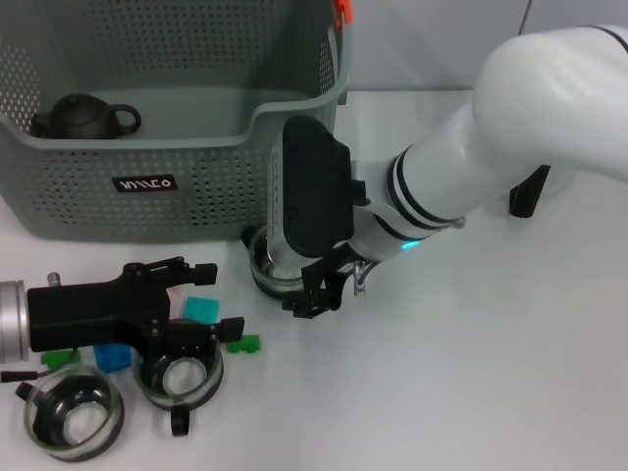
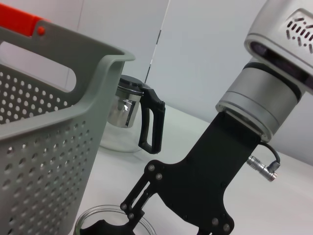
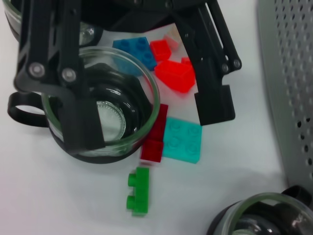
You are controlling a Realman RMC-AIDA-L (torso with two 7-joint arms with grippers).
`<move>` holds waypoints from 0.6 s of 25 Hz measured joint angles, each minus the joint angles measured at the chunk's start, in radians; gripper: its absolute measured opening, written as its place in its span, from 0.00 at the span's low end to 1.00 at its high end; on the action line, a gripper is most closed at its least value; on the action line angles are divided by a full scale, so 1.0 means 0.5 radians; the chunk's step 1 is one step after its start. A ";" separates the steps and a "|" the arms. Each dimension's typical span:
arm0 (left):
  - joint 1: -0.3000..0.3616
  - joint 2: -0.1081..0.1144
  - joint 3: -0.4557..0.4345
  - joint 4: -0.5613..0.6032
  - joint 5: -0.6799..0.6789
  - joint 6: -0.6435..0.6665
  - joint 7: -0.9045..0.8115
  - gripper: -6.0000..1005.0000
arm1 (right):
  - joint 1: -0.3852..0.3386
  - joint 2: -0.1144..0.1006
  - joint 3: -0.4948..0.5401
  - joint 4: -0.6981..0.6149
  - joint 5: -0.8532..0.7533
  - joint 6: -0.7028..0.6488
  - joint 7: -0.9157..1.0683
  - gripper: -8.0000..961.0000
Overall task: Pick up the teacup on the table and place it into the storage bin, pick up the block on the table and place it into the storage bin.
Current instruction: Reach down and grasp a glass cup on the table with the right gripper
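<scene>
**Two pincers at teacups in front of the storage bin**

Farthest out from the storage bin [image 1: 211, 211], near the table's [image 1: 491, 383] front edge: an empty glass teacup [image 1: 74, 417], standing free, with a green block [image 1: 59, 358] and a blue block [image 1: 113, 356] just bin-ward of it.

Beside that, a step closer to the bin's front wall: a second glass teacup [image 1: 182, 378], with the left pincer [image 1: 196, 339] over it. Released and spread wide, one finger [image 3: 80, 122] dipping inside the rim, the other [image 3: 215, 98] outside, over the loose blocks. Crowded here: a teal block [image 1: 201, 309] and red blocks [image 3: 173, 73] between cup and bin, a small green block [image 1: 242, 343] lying clear on the side away from the cups.

Right at the bin's front right corner: a third teacup [image 1: 263, 267], nearly touching the wall, with the right pincer [image 1: 316, 285] down on it. Cannot tell whether clenched or released.

Out from that corner, away from the bin's right side: broad bare table, crossed only by the right arm.

Inside the bin, against its left end: a dark teapot [image 1: 83, 116].

Beyond the bin's far right corner, past the orange tab [image 1: 341, 10]: a glass jug [image 2: 128, 115] with a black handle.
</scene>
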 joint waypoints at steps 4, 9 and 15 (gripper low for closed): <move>0.000 0.000 0.000 0.000 0.000 -0.002 0.003 0.83 | 0.007 0.002 -0.043 0.041 0.051 0.039 -0.001 0.62; 0.000 0.000 0.000 0.000 0.000 -0.002 0.005 0.83 | 0.008 0.002 -0.055 0.069 0.075 0.041 0.003 0.60; 0.008 0.000 -0.002 0.000 0.000 -0.004 0.006 0.83 | 0.009 0.001 -0.063 0.082 0.089 0.023 0.006 0.53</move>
